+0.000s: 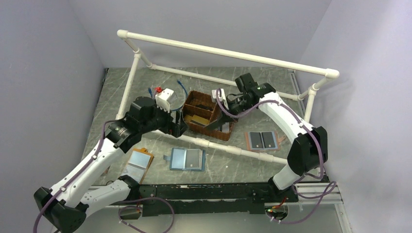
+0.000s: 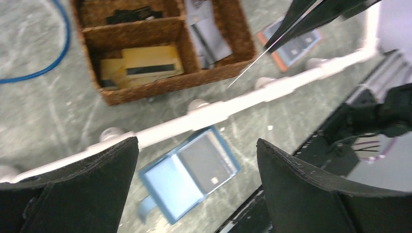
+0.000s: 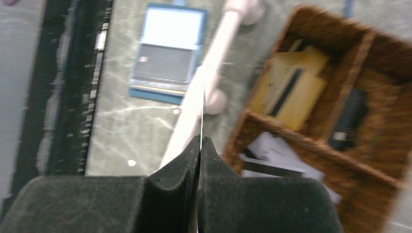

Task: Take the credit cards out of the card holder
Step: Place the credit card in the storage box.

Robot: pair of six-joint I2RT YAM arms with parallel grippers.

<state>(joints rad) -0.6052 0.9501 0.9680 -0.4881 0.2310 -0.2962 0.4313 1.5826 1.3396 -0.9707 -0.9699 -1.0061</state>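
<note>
Top view: right claw (image 1: pixel 224 115) over the basket (image 1: pixel 193 93) pinches a dark credit card (image 1: pixel 214 125). Left claw (image 1: pixel 180 124) is at the basket's left wall. The card holder (image 1: pixel 187 158) lies open on the surface, nearward of the basket.

Left wrist: claw wide, empty. A second card (image 2: pixel 206 162) sits in the holder's pocket.

Right wrist: card edge-on between closed fingers (image 3: pixel 170 194). Likely light, stiff and slick; pinch its flat faces.

Marbled table (image 1: pixel 228 167) bears a wicker basket (image 1: pixel 217 134), card holder (image 1: pixel 187 158), orange-tan holder (image 1: pixel 137 163) and brown holder (image 1: pixel 261 141).
</note>
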